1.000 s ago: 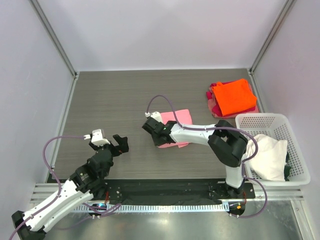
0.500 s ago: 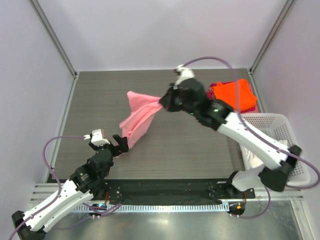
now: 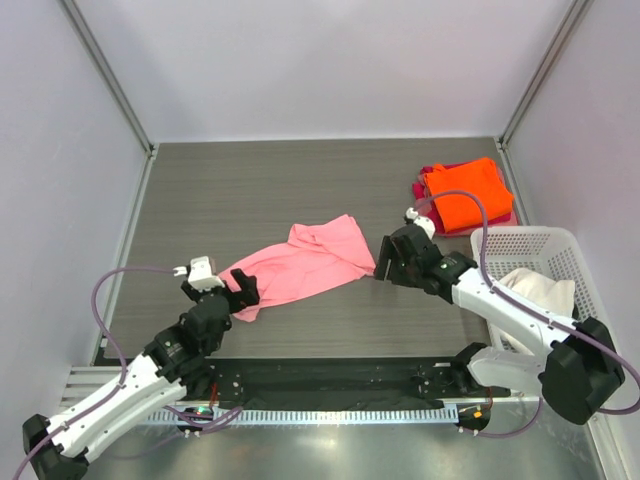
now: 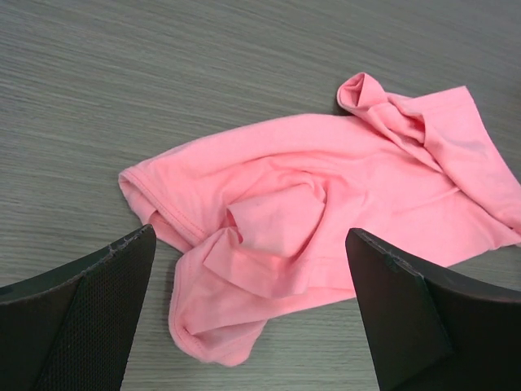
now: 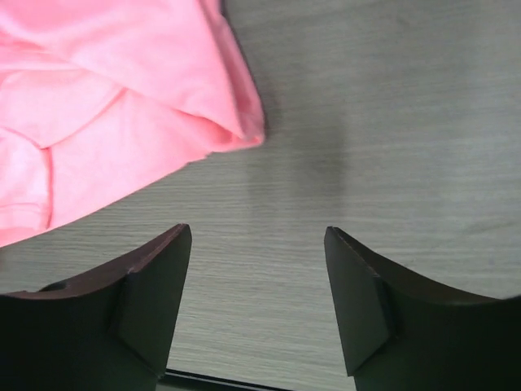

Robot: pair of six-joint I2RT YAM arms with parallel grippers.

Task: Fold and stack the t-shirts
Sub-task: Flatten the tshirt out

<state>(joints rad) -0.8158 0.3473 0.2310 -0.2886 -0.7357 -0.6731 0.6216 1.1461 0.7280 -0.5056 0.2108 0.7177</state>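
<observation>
This is looking like a robotics lab test cell, not a home. Two robot arms [image 3: 130,385] are sitting bolted to a metal rail [image 3: 340,385] at the edge of a grey wood-grain table [image 3: 240,190]. Plain pale panels [image 3: 330,60] in aluminium framing [image 3: 105,75] are walling it in, and purple cables [image 3: 97,295] are looping off the arms.

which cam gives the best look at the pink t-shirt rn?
Top external: the whole pink t-shirt is in frame, lying crumpled and unfolded. Left wrist shows the shirt closer, wrinkles clear, but its right edge is cropped. Right wrist catches only one corner.
</observation>
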